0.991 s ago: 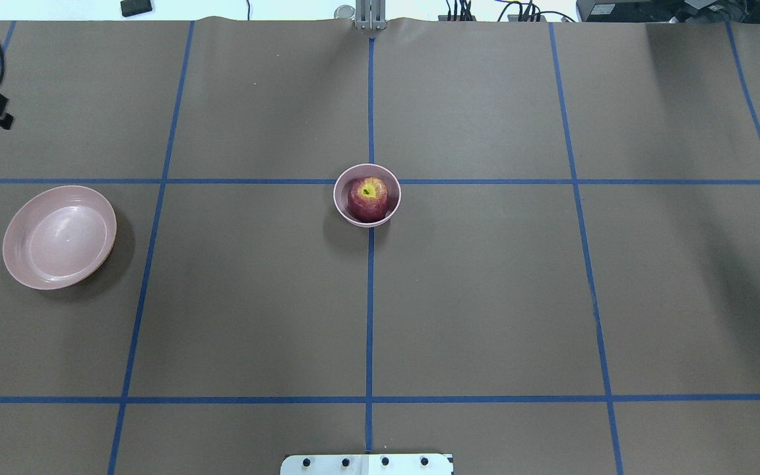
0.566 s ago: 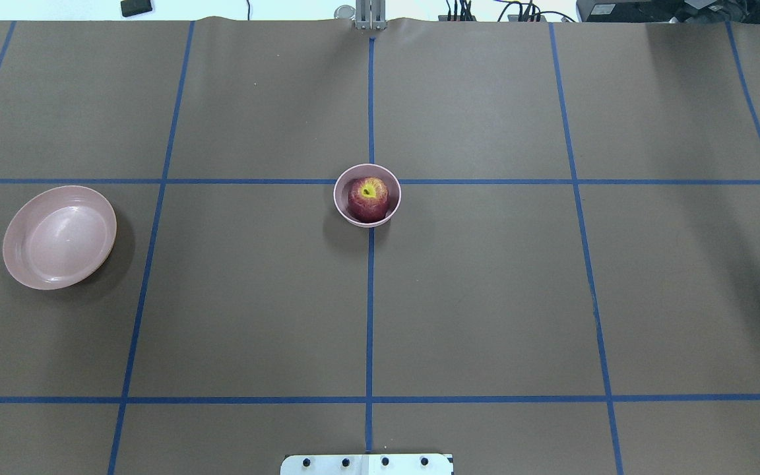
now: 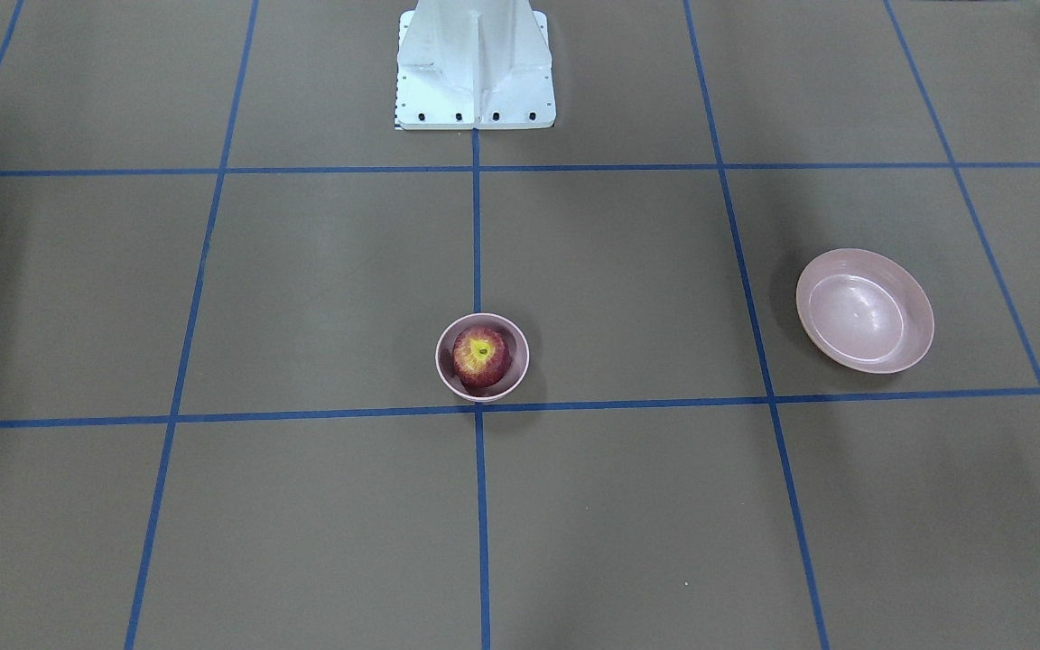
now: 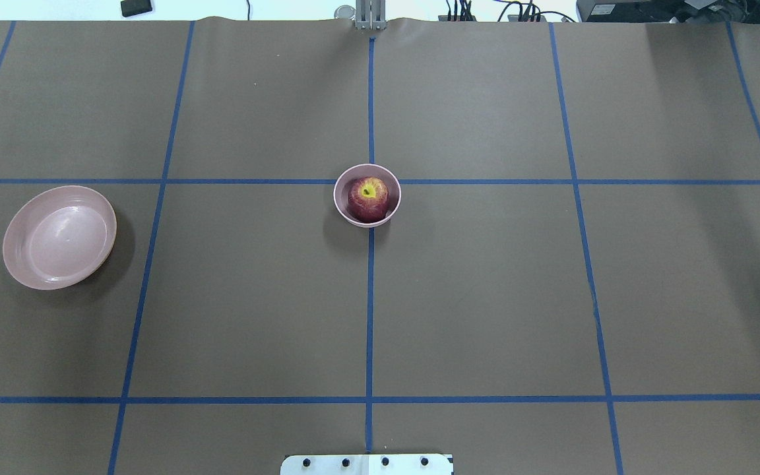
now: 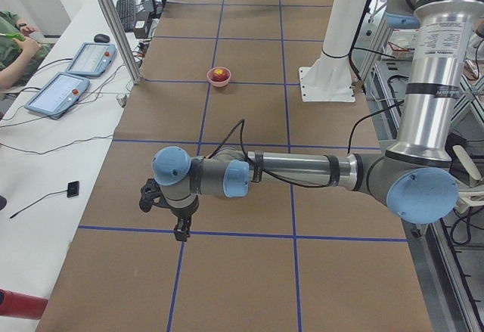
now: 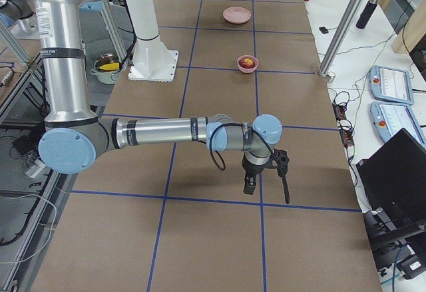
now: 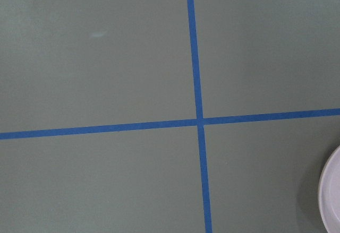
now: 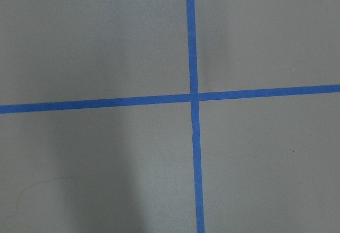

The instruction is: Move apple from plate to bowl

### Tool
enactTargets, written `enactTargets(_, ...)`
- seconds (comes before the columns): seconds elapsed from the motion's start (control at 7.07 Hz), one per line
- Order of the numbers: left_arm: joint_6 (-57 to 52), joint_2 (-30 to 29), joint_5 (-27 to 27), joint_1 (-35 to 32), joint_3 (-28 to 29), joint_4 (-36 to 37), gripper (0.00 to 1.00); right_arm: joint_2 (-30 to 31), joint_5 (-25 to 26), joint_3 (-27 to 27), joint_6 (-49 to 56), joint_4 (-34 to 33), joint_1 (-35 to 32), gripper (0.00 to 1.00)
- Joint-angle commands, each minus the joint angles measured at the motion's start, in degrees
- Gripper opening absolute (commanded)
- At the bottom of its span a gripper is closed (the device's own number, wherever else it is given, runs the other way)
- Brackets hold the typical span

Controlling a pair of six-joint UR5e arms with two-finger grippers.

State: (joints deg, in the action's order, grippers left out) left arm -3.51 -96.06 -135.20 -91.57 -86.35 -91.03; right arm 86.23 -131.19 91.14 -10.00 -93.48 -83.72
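The apple (image 4: 368,197) sits in the bowl (image 4: 337,196), so the left pincer (image 5: 181,231) and right pincer (image 6: 249,185), whose opening cannot be told, need only park well clear.

Brown gridded table (image 4: 485,297), plate (image 4: 57,239), bowl (image 4: 338,198)

Shows the round dark-red apple (image 4: 368,198), yellow patch and stem dimple facing up, seated inside the small, deep pale-pink bowl (image 4: 338,198) and nearly filling it. Places that bowl upright near the middle of the tabletop (image 4: 485,297). Sets the wide, shallow pale-pink plate (image 4: 60,237) upright and empty, well apart from the bowl, toward the robot's left side.
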Motion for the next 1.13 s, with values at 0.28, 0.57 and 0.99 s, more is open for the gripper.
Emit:
enactTargets(0.28,0.43,0.0,1.08,0.17,-1.46,-0.11,0.99,1.39,1.46,0.97,0.16,-0.04,-2.5,1.0)
enactTargets(0.57,0.35,0.0,1.17,0.17,-1.9,-0.11,0.99,1.57,1.46,0.88,0.24,-0.04,-2.59,1.0)
enactTargets(0.99,0.35,0.0,2.04,0.25,-1.9,-0.11,0.99,1.57,1.46,0.88,0.24,-0.04,-3.21,1.0)
